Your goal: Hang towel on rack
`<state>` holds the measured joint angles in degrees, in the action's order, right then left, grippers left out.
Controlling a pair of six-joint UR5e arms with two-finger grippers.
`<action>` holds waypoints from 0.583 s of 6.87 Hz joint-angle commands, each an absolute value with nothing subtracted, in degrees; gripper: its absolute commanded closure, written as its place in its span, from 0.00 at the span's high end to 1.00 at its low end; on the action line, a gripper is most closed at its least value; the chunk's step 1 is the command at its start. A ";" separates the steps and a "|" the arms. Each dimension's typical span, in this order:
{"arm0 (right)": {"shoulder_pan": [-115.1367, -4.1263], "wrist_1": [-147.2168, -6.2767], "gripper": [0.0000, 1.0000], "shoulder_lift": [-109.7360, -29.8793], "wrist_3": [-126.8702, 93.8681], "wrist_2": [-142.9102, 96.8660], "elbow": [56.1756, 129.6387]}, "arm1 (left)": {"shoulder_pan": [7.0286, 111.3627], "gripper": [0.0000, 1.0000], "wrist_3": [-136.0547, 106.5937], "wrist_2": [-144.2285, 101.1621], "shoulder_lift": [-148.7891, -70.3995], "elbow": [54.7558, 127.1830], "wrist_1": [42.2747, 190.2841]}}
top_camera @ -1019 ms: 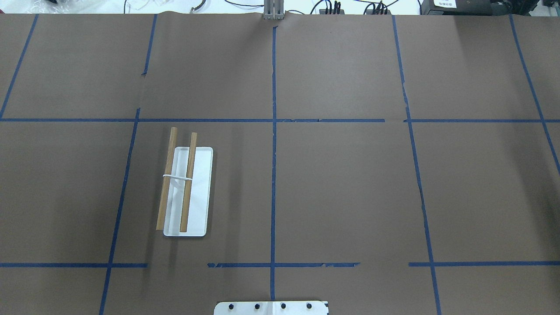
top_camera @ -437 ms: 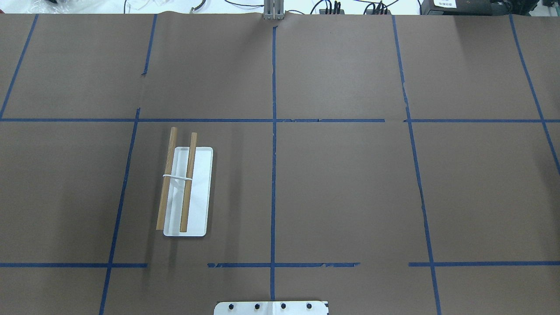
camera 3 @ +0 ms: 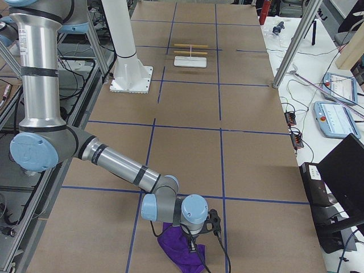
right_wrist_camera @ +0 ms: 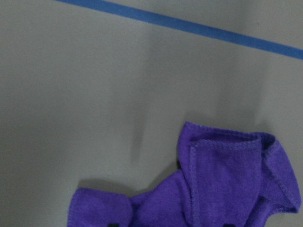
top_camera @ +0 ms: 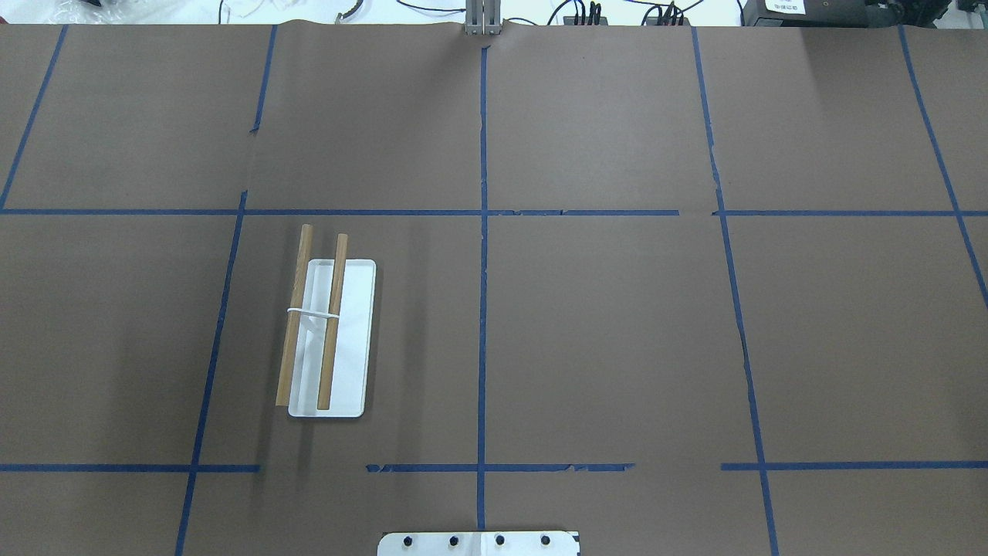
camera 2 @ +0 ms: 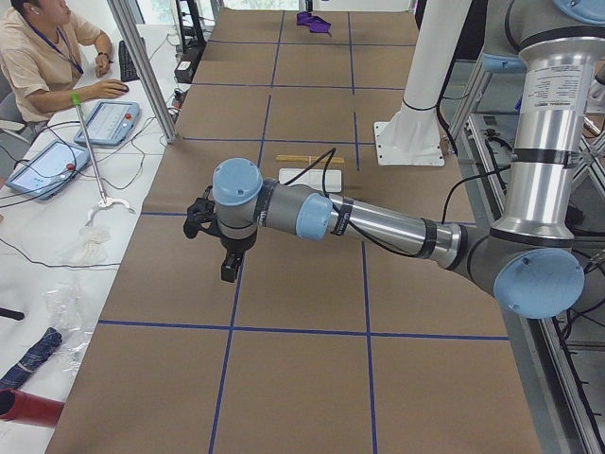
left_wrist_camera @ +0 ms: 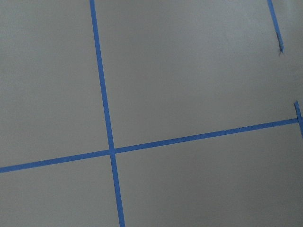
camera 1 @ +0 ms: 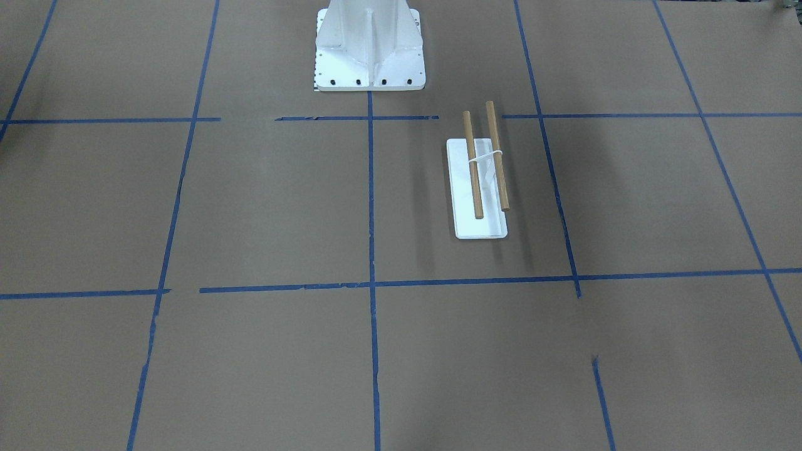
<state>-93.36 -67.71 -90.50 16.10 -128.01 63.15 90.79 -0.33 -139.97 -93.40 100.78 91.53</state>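
The rack (top_camera: pixel 312 316), two wooden dowels over a flat white base, stands on the robot's left half of the table; it also shows in the front view (camera 1: pixel 485 160). The purple towel (camera 3: pixel 177 249) lies crumpled at the table's far right end, outside the overhead and front views. It fills the lower part of the right wrist view (right_wrist_camera: pixel 227 189). My right gripper (camera 3: pixel 191 244) points down right at the towel; it is mostly open. My left gripper (camera 2: pixel 230 270) hangs over bare table beyond the rack; I cannot tell whether it is open or shut.
The white bolted pedestal (camera 1: pixel 369 50) stands at the robot's edge, mid-table. Brown paper with blue tape lines (top_camera: pixel 483 309) covers the table. An operator (camera 2: pixel 43 52) sits beside tablets beyond the far edge. A dark case (camera 3: pixel 341 187) and cables lie off the far edge.
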 commanded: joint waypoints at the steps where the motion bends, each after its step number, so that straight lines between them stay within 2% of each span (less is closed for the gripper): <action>1: -93.96 -67.59 0.62 -90.35 17.40 -126.05 59.42 | 90.79 1.00 -0.26 -139.92 -93.34 100.81 92.72; 2: -94.04 -67.59 0.54 -90.44 18.27 -125.17 59.07 | 90.79 1.00 -0.35 -140.01 -93.34 100.81 92.72; 4: -93.96 -67.59 0.52 -90.26 18.19 -125.07 56.96 | 90.79 1.00 -0.18 -139.92 -93.34 100.38 92.90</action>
